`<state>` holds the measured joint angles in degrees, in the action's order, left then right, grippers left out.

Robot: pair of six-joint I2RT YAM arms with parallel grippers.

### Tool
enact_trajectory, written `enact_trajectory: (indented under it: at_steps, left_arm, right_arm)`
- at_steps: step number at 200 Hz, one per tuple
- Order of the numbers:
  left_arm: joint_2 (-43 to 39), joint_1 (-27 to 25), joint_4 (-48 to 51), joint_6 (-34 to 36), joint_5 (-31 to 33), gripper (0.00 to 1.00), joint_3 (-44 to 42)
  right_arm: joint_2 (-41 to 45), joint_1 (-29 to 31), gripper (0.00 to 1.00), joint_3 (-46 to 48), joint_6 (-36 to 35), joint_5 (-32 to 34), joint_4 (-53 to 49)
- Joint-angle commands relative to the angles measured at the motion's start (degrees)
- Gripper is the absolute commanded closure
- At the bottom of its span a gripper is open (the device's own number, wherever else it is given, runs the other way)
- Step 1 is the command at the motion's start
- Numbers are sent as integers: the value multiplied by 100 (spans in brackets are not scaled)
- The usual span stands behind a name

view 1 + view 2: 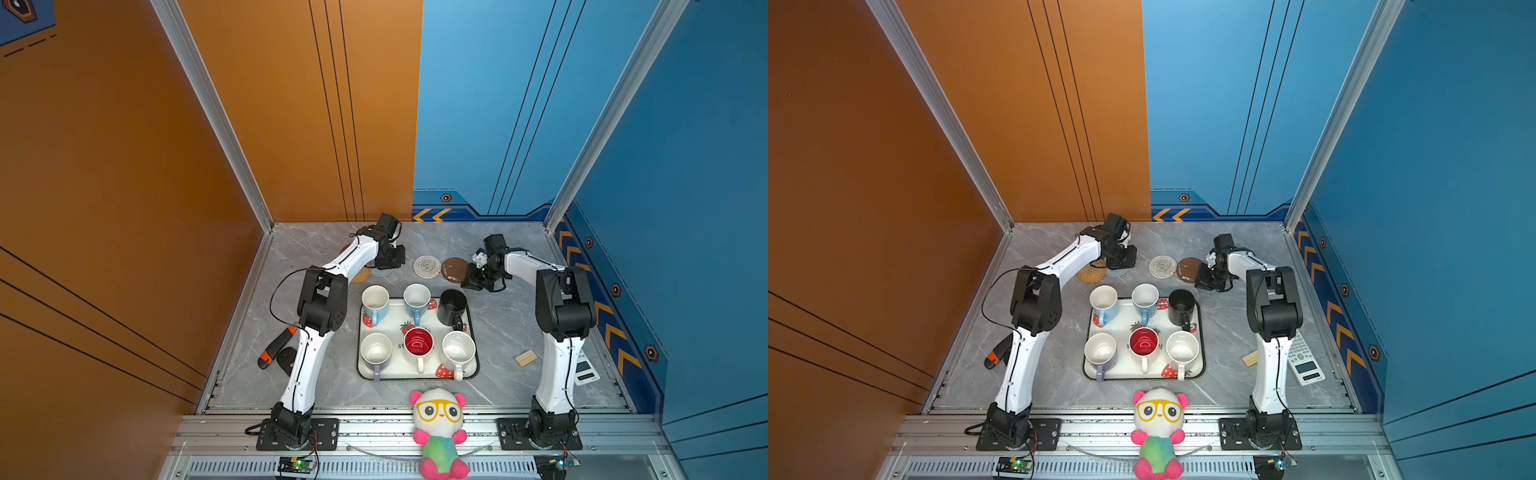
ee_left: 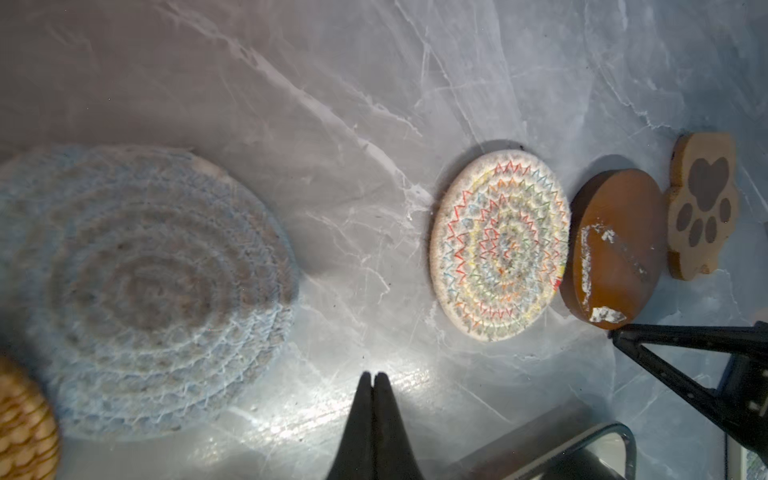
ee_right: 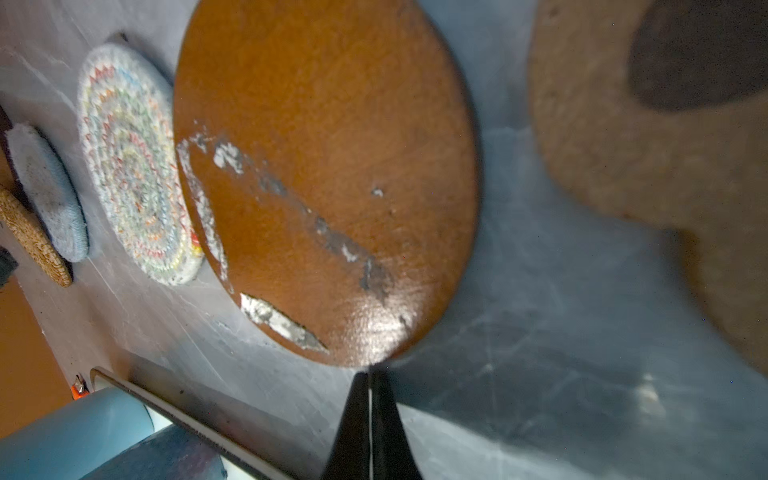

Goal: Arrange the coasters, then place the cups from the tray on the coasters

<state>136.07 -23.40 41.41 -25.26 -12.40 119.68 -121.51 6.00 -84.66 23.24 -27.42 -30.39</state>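
Brown coaster (image 3: pixel 324 174) just ahead of right pincer (image 3: pixel 369 375) (jaws closed).

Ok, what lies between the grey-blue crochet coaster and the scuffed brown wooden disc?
The beige crochet round, lying flat close beside the brown wooden disc, with bare tabletop toward the grey-blue crochet coaster. The left wrist view shows it.

Only legible txt: "st" printed on tray (image 1: pixel 399 368).

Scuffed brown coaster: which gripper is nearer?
Right. The right gripper, shut, is at the rim of the scuffed brown coaster; the left gripper is beside the grey-blue coaster, beyond the beige coaster.
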Motion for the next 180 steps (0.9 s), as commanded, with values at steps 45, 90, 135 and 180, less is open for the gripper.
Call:
enact_trajectory:
  at_steps: [45, 90, 135, 180]
  left_arm:
    - [3, -33, 80, 47, 34, 100, -8]
    - [162, -55, 87, -5, -46, 100, 130]
    - [510, -129, 87, -41, -103, 100, 492]
    - [991, -165, 87, -161, -213, 100, 1016]
  right_arm:
    - [-377, -106, 100, -64, 195, -53, 227]
    - [-514, -171, 100, -281, 241, -88, 229]
    - [-145, -181, 100, -185, 235, -191, 227]
    - [852, -222, 100, 32, 198, -177, 218]
